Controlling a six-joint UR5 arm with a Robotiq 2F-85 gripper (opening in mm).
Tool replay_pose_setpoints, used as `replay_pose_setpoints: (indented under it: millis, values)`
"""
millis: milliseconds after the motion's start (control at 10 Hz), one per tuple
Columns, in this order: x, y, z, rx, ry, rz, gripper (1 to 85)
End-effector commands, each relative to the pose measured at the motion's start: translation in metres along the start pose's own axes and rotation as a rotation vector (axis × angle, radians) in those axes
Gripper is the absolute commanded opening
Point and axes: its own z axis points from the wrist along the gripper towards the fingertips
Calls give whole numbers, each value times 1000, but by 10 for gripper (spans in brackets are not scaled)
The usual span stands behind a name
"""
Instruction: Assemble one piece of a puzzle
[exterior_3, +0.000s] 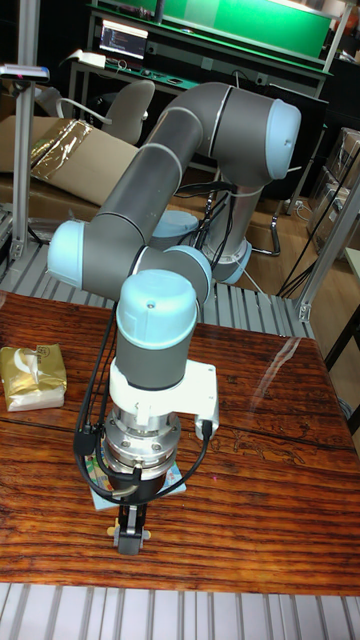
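The pincer (130, 535) is held low over the front part of the brown wooden table (270, 470), pointing straight down. Its fingers are seen close together, but whether something is clamped between them cannot be told. The puzzle (176, 484) lies flat on the table, mostly hidden under the robot's wrist. A gold packet (32, 376) is seen at the table's left edge.

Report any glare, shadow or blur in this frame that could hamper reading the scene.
Tall fixed view: sharp overall; pale glare streaks across the wooden table at right; the arm hides most of the puzzle board; the gripper looks dark, jaw state unreadable.
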Motion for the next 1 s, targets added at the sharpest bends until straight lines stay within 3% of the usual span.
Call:
replay_pose_setpoints:
  millis: [0, 400, 900]
  values:
    - [-2, -2, 1, 2, -12, 6, 600]
    - [-2, -2, 3, 4, -17, 13, 597]
    - [1, 2, 3, 7, -37, 40, 523]
